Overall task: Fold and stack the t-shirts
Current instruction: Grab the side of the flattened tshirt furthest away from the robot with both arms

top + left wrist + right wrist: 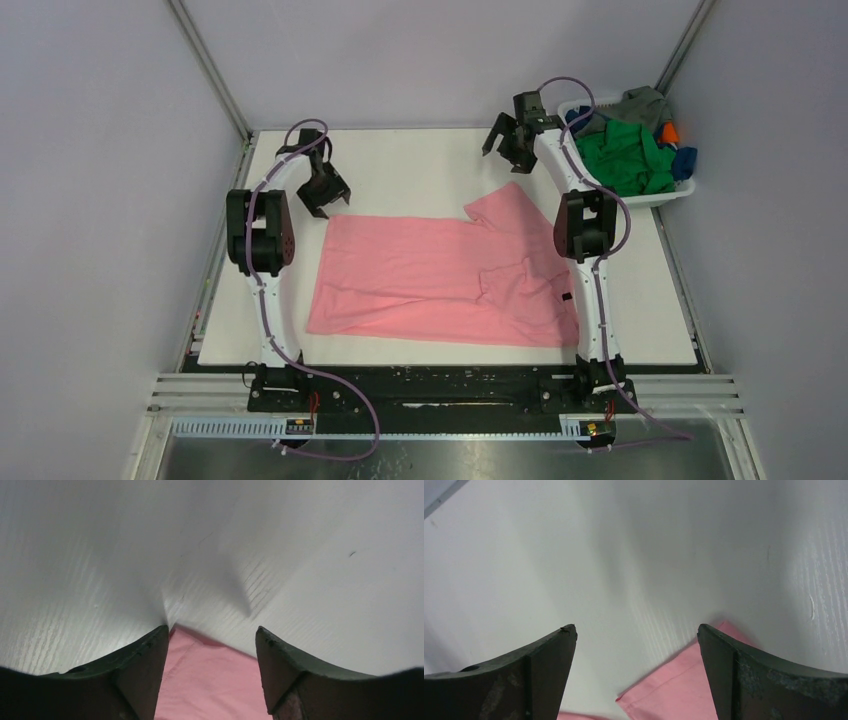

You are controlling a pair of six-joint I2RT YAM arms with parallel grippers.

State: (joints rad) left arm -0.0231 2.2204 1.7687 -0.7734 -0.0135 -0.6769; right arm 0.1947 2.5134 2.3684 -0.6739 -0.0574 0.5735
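A salmon pink t-shirt (pixel 430 275) lies spread on the white table, one sleeve pointing to the back right. My left gripper (pixel 322 190) is open and empty, just above the shirt's far left corner (pixel 210 680). My right gripper (pixel 512 140) is open and empty, above the table behind the shirt's sleeve (pixel 679 690). Green (pixel 625 160), grey (pixel 640 103), blue (pixel 685 160) and orange (pixel 670 130) shirts lie heaped in the basket at the back right.
The white plastic basket (pixel 655 195) stands at the table's back right corner, next to the right arm. Grey walls close in the table on three sides. Bare white table (pixel 410 165) lies behind the pink shirt.
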